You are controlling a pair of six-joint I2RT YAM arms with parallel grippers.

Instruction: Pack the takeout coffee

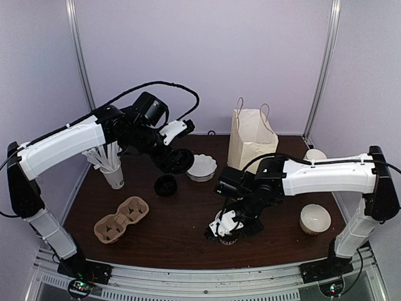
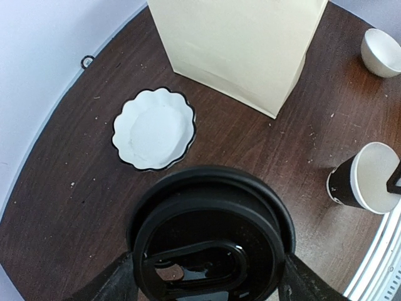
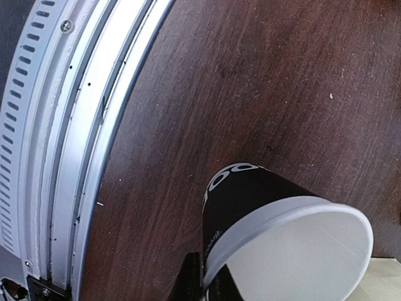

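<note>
Right hand (image 1: 225,227) low near front edge of desk (image 1: 182,235), fingers pinched on rim wall of cup (image 3: 250,194). Cup open-topped, unlidded. Left hand (image 1: 177,158) raised over back-left of desk, spread wide, clamping black lid (image 2: 210,238) edge to edge. Lid well apart from cup. Paper bag (image 1: 250,141) upright behind.

A black lower band with white print and a white rim are being shown by the paper cup (image 3: 250,194). Black is being shown by the lid (image 2: 213,251), white with a black edge by the scalloped dish (image 2: 155,128), dark brown grain by the table (image 3: 263,75).
</note>
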